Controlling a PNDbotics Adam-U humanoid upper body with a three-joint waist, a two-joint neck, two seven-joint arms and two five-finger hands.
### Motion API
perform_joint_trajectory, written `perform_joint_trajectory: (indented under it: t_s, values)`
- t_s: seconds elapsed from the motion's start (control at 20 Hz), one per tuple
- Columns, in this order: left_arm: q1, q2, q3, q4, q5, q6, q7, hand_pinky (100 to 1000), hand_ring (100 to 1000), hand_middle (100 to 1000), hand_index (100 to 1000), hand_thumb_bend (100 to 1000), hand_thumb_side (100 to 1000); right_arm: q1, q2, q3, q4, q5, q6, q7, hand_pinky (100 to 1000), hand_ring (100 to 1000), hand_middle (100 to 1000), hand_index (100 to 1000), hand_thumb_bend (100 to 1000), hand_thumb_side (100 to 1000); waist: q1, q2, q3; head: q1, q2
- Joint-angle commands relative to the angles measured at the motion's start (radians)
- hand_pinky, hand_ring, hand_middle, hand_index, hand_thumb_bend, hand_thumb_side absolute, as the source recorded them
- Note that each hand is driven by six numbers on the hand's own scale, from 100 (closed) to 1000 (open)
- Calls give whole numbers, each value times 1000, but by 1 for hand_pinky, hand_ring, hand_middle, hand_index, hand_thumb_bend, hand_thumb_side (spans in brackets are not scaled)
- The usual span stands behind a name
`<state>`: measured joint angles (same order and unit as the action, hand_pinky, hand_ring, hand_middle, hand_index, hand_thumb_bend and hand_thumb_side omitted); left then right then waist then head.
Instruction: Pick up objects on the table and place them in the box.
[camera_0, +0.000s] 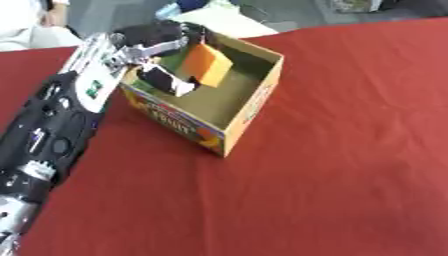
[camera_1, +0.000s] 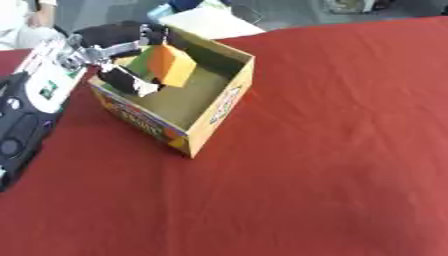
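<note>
Left hand (camera_0: 153, 52) is gripping an orange block (camera_0: 207, 64), fingers curled around it. It's hanging right over the open cardboard box (camera_0: 249, 107) on the red table (camera_0: 350, 150).

Red tablecloth (camera_0: 350, 150) below a grey floor (camera_0: 289, 12)

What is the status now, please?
Left hand over box, shut on orange block. Right hand not in view. Nothing in the way.

left hand (camera_0: 149, 55) over box (camera_0: 254, 100) near wall | orange block (camera_0: 206, 64) fills fingers | box floor beyond hand open | red table (camera_0: 350, 150) right of hand open
</note>
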<state>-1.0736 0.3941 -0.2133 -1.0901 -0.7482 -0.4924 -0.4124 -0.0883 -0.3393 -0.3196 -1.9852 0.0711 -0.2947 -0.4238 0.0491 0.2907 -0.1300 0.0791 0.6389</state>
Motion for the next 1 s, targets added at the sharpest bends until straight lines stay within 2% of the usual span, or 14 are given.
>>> perform_joint_trajectory:
  t_s: [0.05, 0.1, 0.15, 0.2, 0.25, 0.35, 0.4, 0.5, 0.55, 0.6, 0.65, 0.9, 1.0]
  values:
    - [-20, 12, 0, -11, -5, 4, 28, 878, 922, 883, 967, 145, 403, -6, -15, -7, -15, -7, 1, -2, 621, 761, 537, 723, 100, 873, -4, -15, -1, -2, 0]
    - [-21, 13, -2, -8, -16, -2, 26, 882, 926, 885, 968, 197, 619, -6, -15, -6, -15, -7, 1, -2, 620, 761, 536, 722, 100, 873, -4, -15, -1, -3, 0]
    - [-21, 13, -3, -6, -28, -10, 25, 886, 929, 888, 971, 259, 771, -6, -14, -6, -15, -8, 1, -1, 620, 761, 536, 722, 100, 873, -4, -15, -1, -4, 0]
    - [-21, 14, -2, -4, -41, -17, 27, 891, 933, 892, 980, 330, 906, -6, -14, -7, -15, -8, 2, -1, 620, 761, 536, 722, 100, 874, -4, -15, -1, -5, 0]
    - [-21, 14, 0, -3, -52, -23, 32, 893, 935, 894, 987, 387, 993, -5, -14, -7, -15, -8, 2, -1, 620, 761, 535, 722, 100, 874, -4, -15, -1, -5, 1]
    - [-23, 15, 4, -2, -72, -30, 48, 898, 942, 899, 993, 439, 1000, -5, -14, -6, -15, -9, 2, -1, 620, 761, 535, 722, 100, 874, -4, -16, 0, -6, 2]
    - [-24, 16, 4, -2, -84, -34, 58, 903, 947, 902, 990, 424, 1000, -5, -14, -6, -15, -9, 3, 0, 620, 761, 535, 722, 100, 874, -3, -16, 0, -5, 2]
    - [-24, 16, 1, -1, -107, -45, 74, 907, 950, 904, 989, 348, 847, -5, -13, -6, -15, -10, 3, 0, 620, 761, 534, 722, 100, 874, -3, -17, 0, -6, 2]
    - [-23, 15, 1, 1, -117, -49, 78, 914, 955, 907, 992, 304, 691, -5, -13, -6, -15, -10, 3, 0, 620, 761, 534, 722, 100, 874, -3, -17, 1, -6, 2]
    - [-23, 14, 0, 3, -128, -54, 81, 917, 957, 909, 995, 293, 588, -5, -13, -6, -15, -10, 3, 1, 620, 761, 533, 722, 100, 874, -3, -16, 1, -6, 3]
    - [-23, 14, -2, 4, -139, -59, 81, 926, 965, 914, 1000, 289, 216, -5, -12, -7, -15, -10, 3, 1, 620, 761, 533, 722, 100, 873, -3, -16, 0, -7, 4]
    - [-23, 6, 3, 13, -147, -62, 93, 929, 959, 908, 976, 242, 170, -6, -11, -7, -15, -12, 3, 1, 620, 761, 532, 722, 100, 874, -3, -16, 0, -9, 7]
    - [-22, 5, 4, 18, -134, -57, 94, 914, 949, 903, 973, 171, 174, -5, -11, -8, -15, -12, 3, 1, 620, 761, 532, 722, 100, 875, -3, -16, 1, -10, 8]
